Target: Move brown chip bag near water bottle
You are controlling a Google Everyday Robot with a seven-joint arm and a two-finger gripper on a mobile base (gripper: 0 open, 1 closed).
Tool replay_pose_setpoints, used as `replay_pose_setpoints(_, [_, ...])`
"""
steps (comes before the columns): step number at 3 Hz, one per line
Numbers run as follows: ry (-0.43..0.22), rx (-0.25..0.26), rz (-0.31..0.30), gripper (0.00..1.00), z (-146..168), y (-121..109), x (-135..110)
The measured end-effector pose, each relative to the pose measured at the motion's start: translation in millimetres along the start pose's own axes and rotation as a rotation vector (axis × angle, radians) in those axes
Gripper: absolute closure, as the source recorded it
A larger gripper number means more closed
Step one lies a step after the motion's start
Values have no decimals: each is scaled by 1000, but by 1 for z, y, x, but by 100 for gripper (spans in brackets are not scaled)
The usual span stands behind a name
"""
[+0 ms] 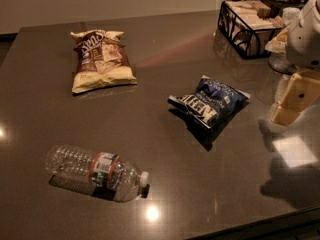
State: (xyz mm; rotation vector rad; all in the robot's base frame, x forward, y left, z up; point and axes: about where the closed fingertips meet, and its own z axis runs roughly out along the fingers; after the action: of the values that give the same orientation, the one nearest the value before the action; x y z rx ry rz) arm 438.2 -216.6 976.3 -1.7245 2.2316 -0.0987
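The brown chip bag (101,59) lies flat at the back left of the dark table (165,54), brown and pale tan with white lettering. The water bottle (97,172) lies on its side near the front left, its white cap pointing right and its label band in the middle. The bag and the bottle are well apart, the bottle nearer the front edge. My gripper (295,100) hangs at the right edge of the view above the table, far from both, with nothing seen in it.
A dark blue chip bag (212,105) lies right of centre between the gripper and the other things. A black wire basket (245,24) with packets and a jar stand at the back right corner. The table's front edge runs along the bottom right.
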Motion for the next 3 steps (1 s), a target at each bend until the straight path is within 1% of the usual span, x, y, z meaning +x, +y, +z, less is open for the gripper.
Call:
replay_pose_setpoints(1, [0, 1, 0, 0, 0, 0, 0])
replay_pose_setpoints(2, [-9, -12, 23, 0, 14, -10, -19])
replay_pose_setpoints(3, [-45, -46, 72, 0, 43, -32, -59])
